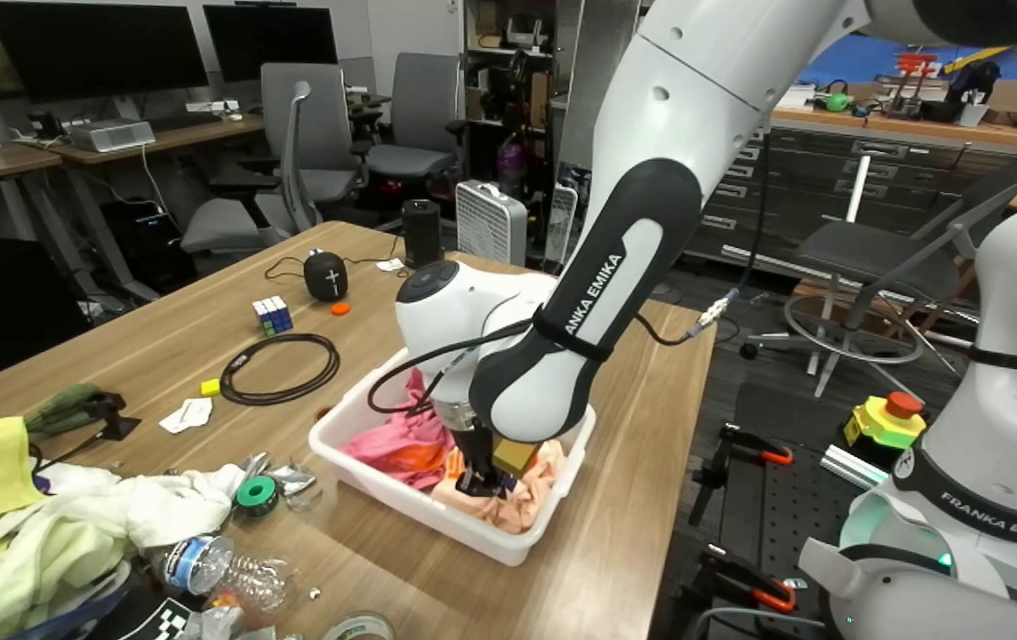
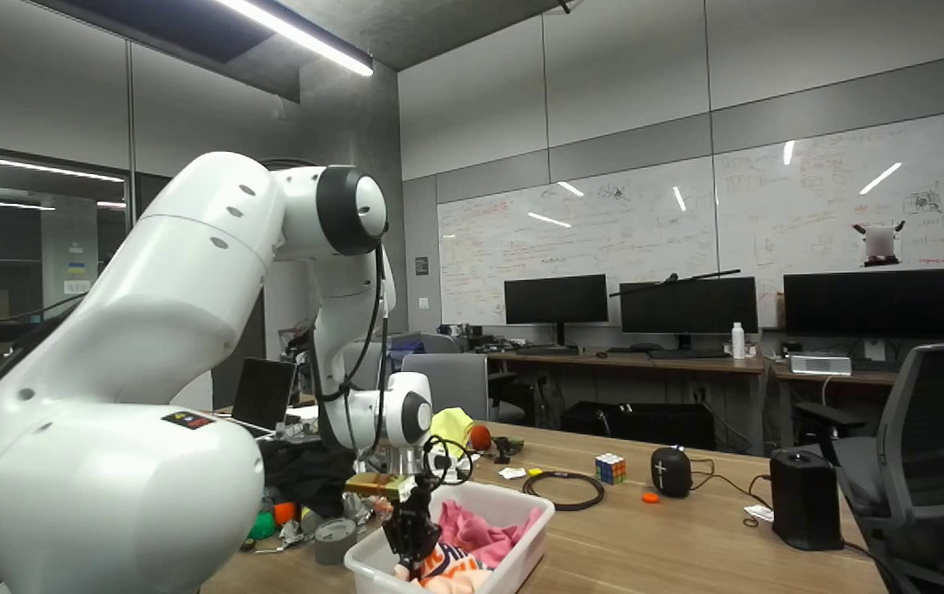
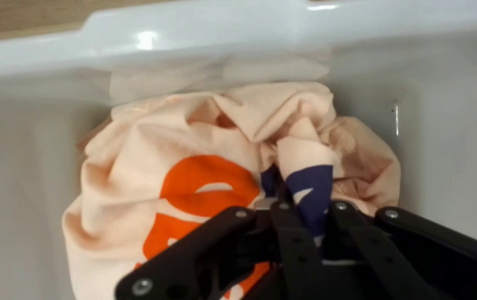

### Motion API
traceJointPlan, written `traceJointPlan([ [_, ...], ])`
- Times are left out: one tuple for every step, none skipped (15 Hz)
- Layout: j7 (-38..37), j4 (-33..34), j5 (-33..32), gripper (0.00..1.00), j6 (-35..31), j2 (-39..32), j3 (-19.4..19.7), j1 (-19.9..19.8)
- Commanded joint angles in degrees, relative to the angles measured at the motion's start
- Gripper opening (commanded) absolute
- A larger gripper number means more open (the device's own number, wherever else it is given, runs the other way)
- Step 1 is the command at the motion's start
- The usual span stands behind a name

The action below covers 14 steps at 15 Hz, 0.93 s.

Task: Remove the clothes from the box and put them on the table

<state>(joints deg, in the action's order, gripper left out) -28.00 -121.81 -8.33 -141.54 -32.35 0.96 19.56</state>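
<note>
Peach cloth (image 3: 209, 175) with orange and dark blue marks lies bunched right at my hand (image 3: 305, 200), low in the white box (image 1: 420, 503). My hand is narrow: a blue and peach fold sits between its fingers, and I think it pinches that fold. The very tips hide in the cloth, so I can't say how deep the hold goes. A pink cloth (image 1: 397, 444) is in the box too, just beside the peach one. So I take this as the grabbing step, with both pieces yet to come out.

Next I need to go straight up, nice and slow, until all the peach cloth hangs higher than the rim. It could slip, since I seem to have just one small fold. It could also drag the pink cloth along, so I must watch for that. Then I need to swing sideways and let go over the tabletop (image 1: 628, 444), on the wood next to the box.

Farther from the robot, a heap of white and yellow cloth (image 1: 108, 516) lies near the box, so I'd skip that side. A black cable (image 1: 277, 398) lies in a ring, with a puzzle cube (image 1: 272, 316) and a round black speaker (image 1: 325, 276) near it. Way back stands a grey chair (image 1: 427, 111).
</note>
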Motion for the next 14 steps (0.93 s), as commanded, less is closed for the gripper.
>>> traceJointPlan([
  [-0.56,-2.24,-0.34,0.09,-1.38,6.08,0.85,-0.35],
  [-0.53,-2.91,-0.34,0.09,-1.77,8.27,1.06,-0.74],
  [-0.26,-3.50,-0.14,0.09,-2.17,10.52,1.09,-1.33],
  [-0.13,-3.92,-0.19,0.09,-2.38,12.78,1.17,-1.83],
  [-0.10,-4.22,-0.21,0.08,-2.91,15.14,1.23,-2.55],
  [-0.56,-5.37,-0.52,0.08,-4.28,17.67,1.33,-3.08],
  [0.19,-4.99,-0.33,0.08,-3.93,20.10,1.07,-4.05],
  [0.95,-4.44,0.16,0.07,-3.97,22.30,0.74,-5.19],
  [1.64,-3.55,0.80,0.07,-3.68,24.26,0.33,-6.25],
  [1.68,-2.35,0.66,0.07,-3.35,26.03,0.18,-7.02],
  [2.12,-1.07,1.00,0.07,-3.08,27.63,-0.20,-7.91],
  [3.13,0.59,1.77,0.07,-2.66,29.11,-0.58,-8.92],
  [0.69,-3.42,1.84,0.07,-5.03,32.54,-0.97,-9.16],
  [1.04,-1.88,2.42,0.07,-4.25,34.03,-1.13,-10.09],
])
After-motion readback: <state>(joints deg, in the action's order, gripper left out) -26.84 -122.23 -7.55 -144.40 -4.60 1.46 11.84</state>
